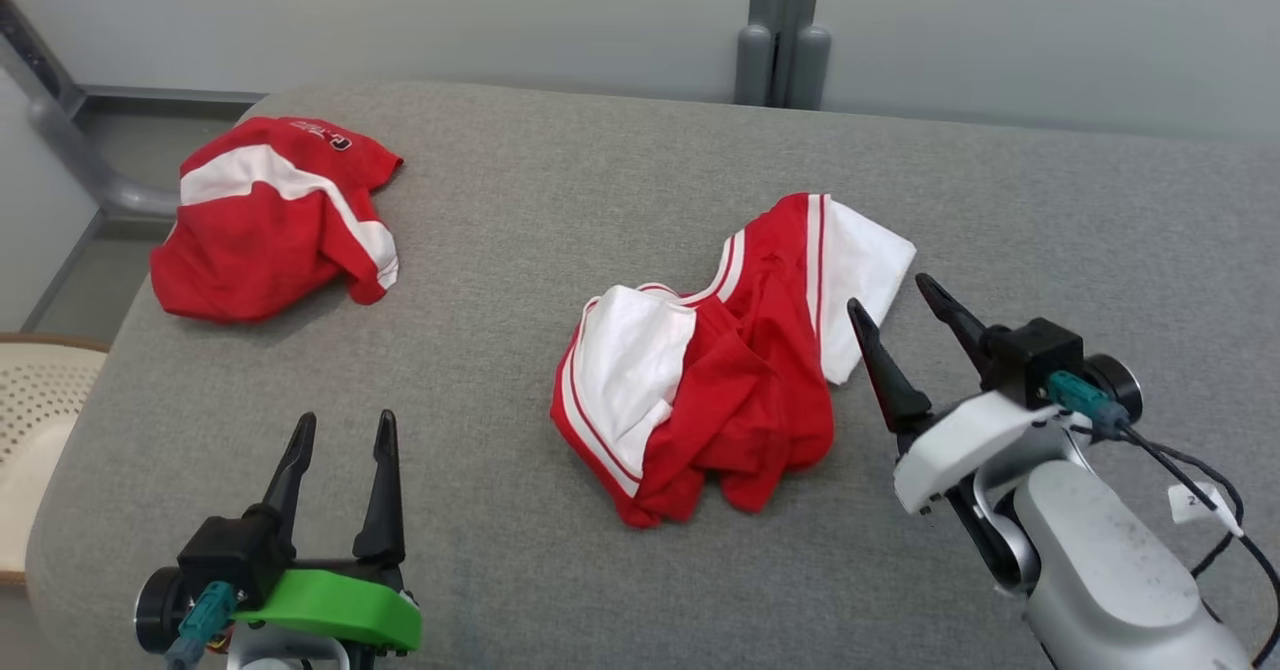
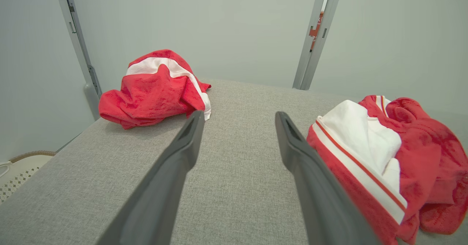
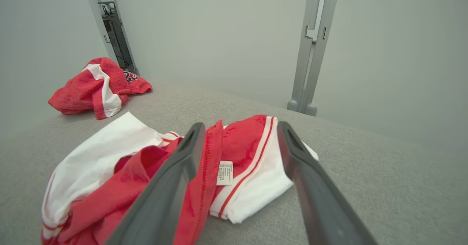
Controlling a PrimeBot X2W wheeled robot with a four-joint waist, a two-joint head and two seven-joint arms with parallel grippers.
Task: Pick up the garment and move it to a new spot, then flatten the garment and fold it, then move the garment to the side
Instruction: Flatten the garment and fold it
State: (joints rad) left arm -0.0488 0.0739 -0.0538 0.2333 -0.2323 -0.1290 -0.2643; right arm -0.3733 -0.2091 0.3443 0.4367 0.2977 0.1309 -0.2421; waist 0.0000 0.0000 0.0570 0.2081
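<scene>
A crumpled red and white garment (image 1: 720,370) lies in a heap in the middle of the grey padded table (image 1: 520,210). In the right wrist view the garment (image 3: 234,164) lies right under the fingers, a white label facing up. My right gripper (image 1: 895,300) hovers open at the heap's right edge, fingers pointing at its white corner. My left gripper (image 1: 345,428) stands open near the front left, well apart from the heap. In the left wrist view the garment (image 2: 384,157) lies to the right of my left gripper (image 2: 237,117).
A second crumpled red and white garment (image 1: 275,220) lies at the table's far left corner, also seen as a red heap (image 2: 155,87) and a red heap (image 3: 98,87). A cream perforated basket (image 1: 30,410) stands beside the table's left edge. A grey post (image 1: 785,25) rises behind the table.
</scene>
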